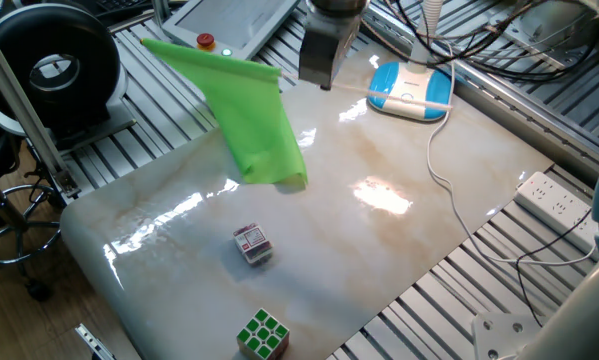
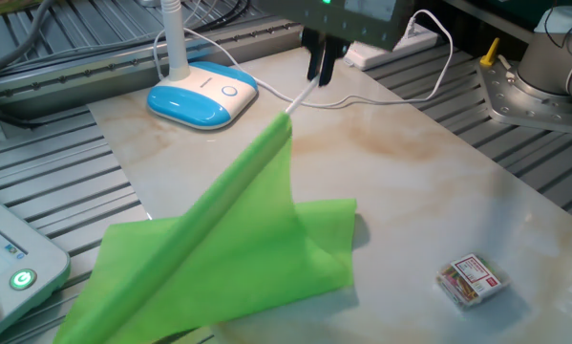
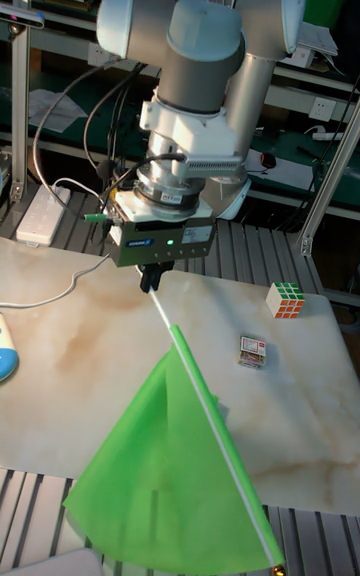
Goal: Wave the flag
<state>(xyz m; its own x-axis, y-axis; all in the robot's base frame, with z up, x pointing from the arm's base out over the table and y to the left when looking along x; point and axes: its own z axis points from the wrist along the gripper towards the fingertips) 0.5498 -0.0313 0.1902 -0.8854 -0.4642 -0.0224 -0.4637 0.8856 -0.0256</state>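
Slanting below tool (image 2: pixel 322 76), apparently gripped, flag (image 2: pixel 238 239)

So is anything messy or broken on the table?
Nothing looks broken or spilled. The claw grips the white stick of the flag, and part of the green cloth drapes onto the table. A puzzle cube and a small printed box sit apart.

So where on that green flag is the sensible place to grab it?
Probably the bare end of the white stick, the only rigid, uncovered part; the lime cloth would just crumple. Coming from above suits it, since the stick slants up off the table. The gripper is in fact shut on that end of the flag, fingers pointing down.
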